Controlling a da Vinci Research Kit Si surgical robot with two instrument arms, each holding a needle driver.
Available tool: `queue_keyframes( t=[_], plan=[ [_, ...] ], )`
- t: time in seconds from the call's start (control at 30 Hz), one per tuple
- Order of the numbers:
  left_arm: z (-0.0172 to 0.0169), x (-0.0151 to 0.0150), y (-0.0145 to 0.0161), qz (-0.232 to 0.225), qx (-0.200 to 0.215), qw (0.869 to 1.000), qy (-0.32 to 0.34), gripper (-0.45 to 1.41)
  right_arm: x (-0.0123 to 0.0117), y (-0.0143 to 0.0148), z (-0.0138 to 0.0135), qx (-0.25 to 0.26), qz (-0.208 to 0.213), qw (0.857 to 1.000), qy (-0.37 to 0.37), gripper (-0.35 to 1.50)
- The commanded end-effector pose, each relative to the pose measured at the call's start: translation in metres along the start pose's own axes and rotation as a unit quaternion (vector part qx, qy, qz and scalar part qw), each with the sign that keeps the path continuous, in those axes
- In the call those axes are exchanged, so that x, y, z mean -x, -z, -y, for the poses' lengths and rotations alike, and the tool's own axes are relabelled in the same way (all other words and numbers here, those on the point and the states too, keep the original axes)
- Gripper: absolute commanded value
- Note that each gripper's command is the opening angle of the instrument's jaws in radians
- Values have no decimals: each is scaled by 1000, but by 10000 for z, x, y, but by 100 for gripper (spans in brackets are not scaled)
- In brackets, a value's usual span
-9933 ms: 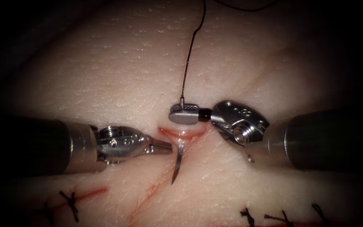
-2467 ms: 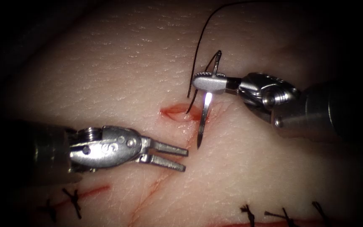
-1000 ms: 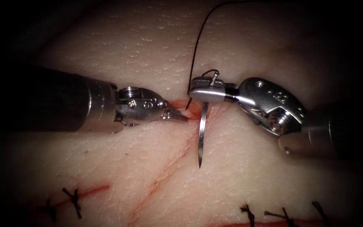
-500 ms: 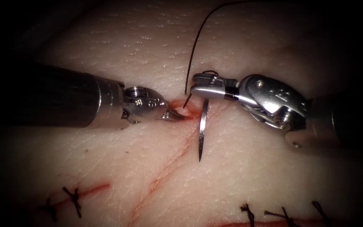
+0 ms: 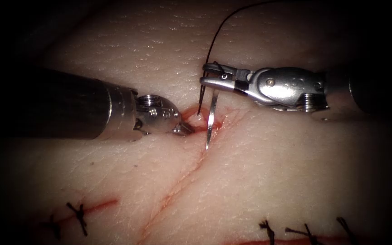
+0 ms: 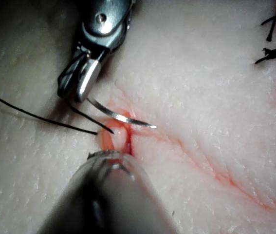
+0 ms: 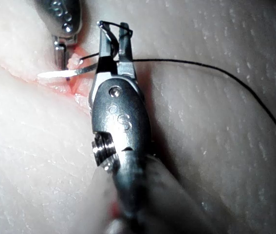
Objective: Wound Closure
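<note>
The short red cut [image 5: 203, 121] lies mid-tissue. My right tool [image 5: 210, 76] comes in from the right, jaws shut on the curved needle [image 5: 210, 119] near its tail end. The needle hangs free over the cut and is not in the tissue, its tip just below the cut. Black thread [image 5: 214, 41] loops at those jaws and drops to the cut's upper edge. My left tool [image 5: 185, 130] has its jaws shut on the cut's left lip, which stands raised [image 6: 112, 139]. The left wrist view shows the right tool [image 6: 77, 92] with the needle [image 6: 123, 117]. The right wrist view shows both tools [image 7: 113, 39] [image 7: 61, 56].
Tied black stitches sit on an older cut at the lower left [image 5: 78, 218], and more along the lower right edge [image 5: 305, 234]. A thin red line [image 5: 178, 186] runs from the cut down and to the left. Thread trails off over the far tissue [image 7: 225, 73].
The left tool, open and lower 2.5 s ago, came up to the cut's left lip and shut. In the last second the right tool rolled and carried the needle up and left.
</note>
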State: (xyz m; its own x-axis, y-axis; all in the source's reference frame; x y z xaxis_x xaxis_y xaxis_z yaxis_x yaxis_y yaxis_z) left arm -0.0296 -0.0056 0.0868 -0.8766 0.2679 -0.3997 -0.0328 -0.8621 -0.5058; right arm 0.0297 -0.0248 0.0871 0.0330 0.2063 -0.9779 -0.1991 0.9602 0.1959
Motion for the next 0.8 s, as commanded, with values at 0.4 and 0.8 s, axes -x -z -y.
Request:
queue_keyframes(
  t=[0.4,0.8],
  plan=[
    [-5,-1,-4,-2,3,1000,-2,4,24,-12,-11,5,-6,999,39,-35],
    [-10,-3,-5,0,4,1000,-2,2,25,-22,-13,21,-21,998,58,-35]
  ],
)
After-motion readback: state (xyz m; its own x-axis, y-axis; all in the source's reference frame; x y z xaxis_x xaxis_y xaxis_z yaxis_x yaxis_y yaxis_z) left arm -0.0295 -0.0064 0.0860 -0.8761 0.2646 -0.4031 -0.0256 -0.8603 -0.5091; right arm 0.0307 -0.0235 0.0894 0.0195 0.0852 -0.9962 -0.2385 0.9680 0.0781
